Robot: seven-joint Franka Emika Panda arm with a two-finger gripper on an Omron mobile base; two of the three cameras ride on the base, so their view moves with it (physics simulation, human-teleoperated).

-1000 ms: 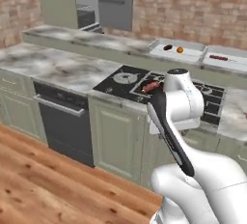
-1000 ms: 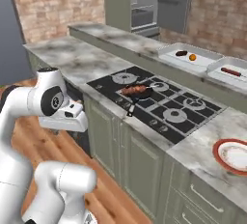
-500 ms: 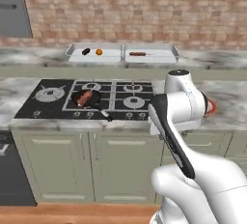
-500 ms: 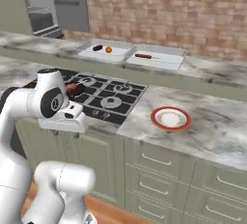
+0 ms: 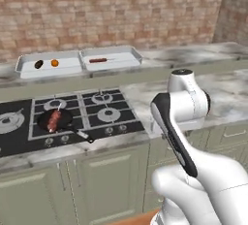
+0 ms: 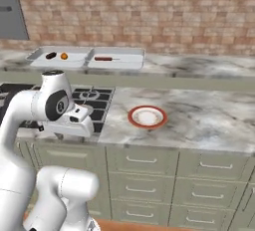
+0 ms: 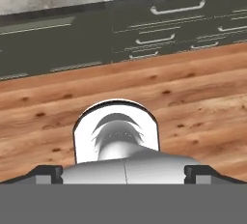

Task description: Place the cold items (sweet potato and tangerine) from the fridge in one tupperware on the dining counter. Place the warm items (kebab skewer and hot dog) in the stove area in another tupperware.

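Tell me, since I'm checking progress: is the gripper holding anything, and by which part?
Nothing is held: the gripper is open, its fingertips apart over bare wooden floor.

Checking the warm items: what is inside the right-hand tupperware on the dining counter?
The right tupperware holds the kebab skewer, lying lengthwise; the rest of its floor looks bare. The hot dog sits in a pan on the stove.

Even, soft rendered light throughout, faint shadows, no glare, and slightly coarse, blurry detail.
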